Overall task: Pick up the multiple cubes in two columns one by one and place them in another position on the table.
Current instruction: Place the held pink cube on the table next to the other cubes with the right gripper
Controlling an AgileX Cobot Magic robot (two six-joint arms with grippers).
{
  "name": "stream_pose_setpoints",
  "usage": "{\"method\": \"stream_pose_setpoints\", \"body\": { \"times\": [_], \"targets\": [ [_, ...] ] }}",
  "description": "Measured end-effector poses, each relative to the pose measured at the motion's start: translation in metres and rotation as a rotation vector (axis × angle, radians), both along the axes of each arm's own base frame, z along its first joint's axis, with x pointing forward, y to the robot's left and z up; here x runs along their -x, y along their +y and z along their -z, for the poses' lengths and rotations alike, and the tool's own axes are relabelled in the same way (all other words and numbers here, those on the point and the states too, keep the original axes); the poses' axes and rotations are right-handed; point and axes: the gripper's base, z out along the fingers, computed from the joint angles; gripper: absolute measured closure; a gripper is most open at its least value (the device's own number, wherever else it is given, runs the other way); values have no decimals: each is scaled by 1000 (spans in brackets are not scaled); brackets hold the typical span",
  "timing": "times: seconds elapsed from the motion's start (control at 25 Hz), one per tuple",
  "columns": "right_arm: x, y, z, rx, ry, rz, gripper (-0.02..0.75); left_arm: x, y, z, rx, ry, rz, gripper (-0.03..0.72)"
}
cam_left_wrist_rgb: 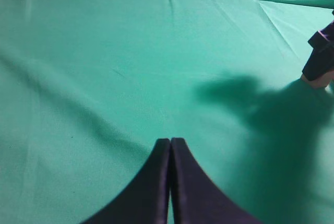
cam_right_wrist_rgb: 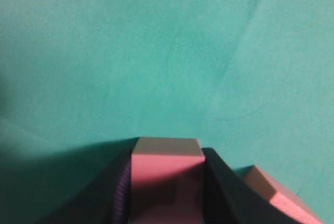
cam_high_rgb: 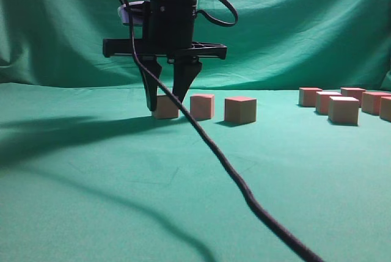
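Observation:
Three salmon cubes stand in a row on the green table (cam_high_rgb: 91,201): one (cam_high_rgb: 166,110) between black fingers, then a second (cam_high_rgb: 202,106) and a third (cam_high_rgb: 240,110). Several more cubes (cam_high_rgb: 344,110) sit grouped at the far right. My right gripper (cam_high_rgb: 166,104) has reached over to the left of the middle and is shut on the leftmost cube (cam_right_wrist_rgb: 167,172), which looks to rest on the cloth. The neighbouring cube (cam_right_wrist_rgb: 276,198) shows beside it. My left gripper (cam_left_wrist_rgb: 170,141) is shut and empty over bare cloth. At that view's right edge, the held cube (cam_left_wrist_rgb: 319,80) peeks out under a black finger.
A black cable (cam_high_rgb: 244,192) hangs from the right arm and trails across the cloth toward the front right. A draped green backdrop (cam_high_rgb: 305,30) rises behind the table. The arm's shadow darkens the cloth at the left (cam_high_rgb: 49,134).

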Motion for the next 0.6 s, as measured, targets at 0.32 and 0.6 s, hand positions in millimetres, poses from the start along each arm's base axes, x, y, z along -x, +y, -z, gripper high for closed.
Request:
{"method": "stream_pose_setpoints", "body": {
  "times": [0.32,0.6],
  "targets": [
    [0,0,1,-8,7,32,451,0,0,0,0,0,0,688],
    [0,0,1,-5,7,23,393,0,0,0,0,0,0,688]
  ]
}}
